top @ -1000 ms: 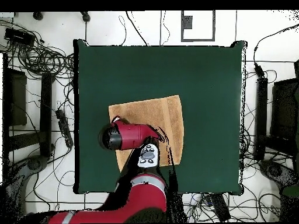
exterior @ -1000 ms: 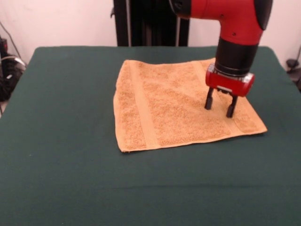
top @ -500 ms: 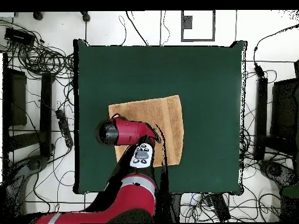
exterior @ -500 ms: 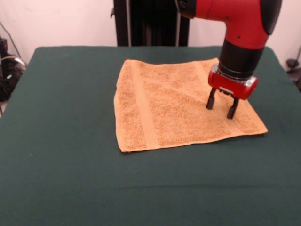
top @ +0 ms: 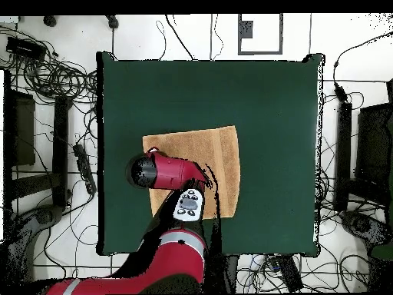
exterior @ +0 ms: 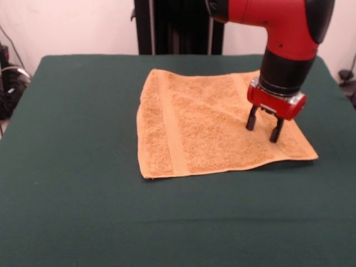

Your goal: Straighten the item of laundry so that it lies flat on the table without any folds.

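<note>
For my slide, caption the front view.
Open claw pressing on a spread orange washcloth on the green table.

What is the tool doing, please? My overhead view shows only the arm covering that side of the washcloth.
Observer: In the front view the tool is open, with its fingers pointing down over the washcloth near one side edge.
Operator: Is the cloth folded under the arm?
Observer: No fold shows there. The visible corner on that side lies spread on the table, and there is only a faint diagonal crease across the middle.
</note>
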Robot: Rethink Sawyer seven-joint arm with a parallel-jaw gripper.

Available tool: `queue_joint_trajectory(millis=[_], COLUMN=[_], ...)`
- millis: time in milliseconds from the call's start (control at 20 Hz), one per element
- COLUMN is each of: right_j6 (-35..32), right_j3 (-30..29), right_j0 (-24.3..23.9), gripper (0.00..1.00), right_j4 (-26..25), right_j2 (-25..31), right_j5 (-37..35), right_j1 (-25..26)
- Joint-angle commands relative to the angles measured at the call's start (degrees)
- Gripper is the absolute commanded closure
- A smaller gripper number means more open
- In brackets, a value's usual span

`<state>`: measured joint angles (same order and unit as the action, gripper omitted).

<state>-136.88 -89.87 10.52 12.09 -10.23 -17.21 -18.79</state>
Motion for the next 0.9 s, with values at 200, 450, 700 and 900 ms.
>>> queue_joint_trajectory(millis=[200,450,700,900], right_j6=[-13.01,-15.78,-14.04,-13.68], right_j3=[3.21,5.17,3.74,2.85], right_j0=[1.89,5.59,4.59,4.69], gripper=[0.00,0.00,0.00,0.00], right_j4=[8.82,12.93,14.74,16.15], right_j2=[13.45,10.58,13.00,13.65], right_j5=[6.79,5.01,5.86,6.15], right_j1=[5.81,6.38,5.16,4.48])
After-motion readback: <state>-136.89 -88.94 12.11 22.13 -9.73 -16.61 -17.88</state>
